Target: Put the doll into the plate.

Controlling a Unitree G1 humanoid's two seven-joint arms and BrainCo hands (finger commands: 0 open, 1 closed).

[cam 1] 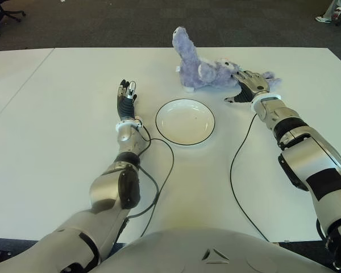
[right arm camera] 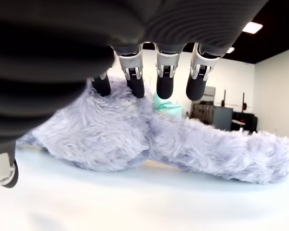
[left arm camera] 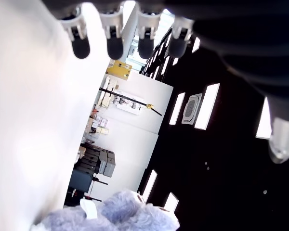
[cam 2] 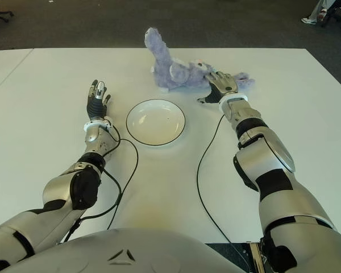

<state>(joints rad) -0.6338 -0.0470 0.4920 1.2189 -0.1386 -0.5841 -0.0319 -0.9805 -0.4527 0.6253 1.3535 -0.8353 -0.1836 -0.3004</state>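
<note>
Doll (cam 1: 202, 71) (purple plush, one limb sticking up) lies on the white desk (cam 1: 57, 125) just behind the plate (cam 1: 184, 121), not in it. Right hand (cam 1: 245, 84) sits at the doll's right side, fingers (right arm camera: 164, 79) extended over the fur, thumb apart, nothing grasped. Left hand (cam 1: 125, 99) shows left of the plate, fingers straight, holding nothing. Plate holds nothing.
</note>
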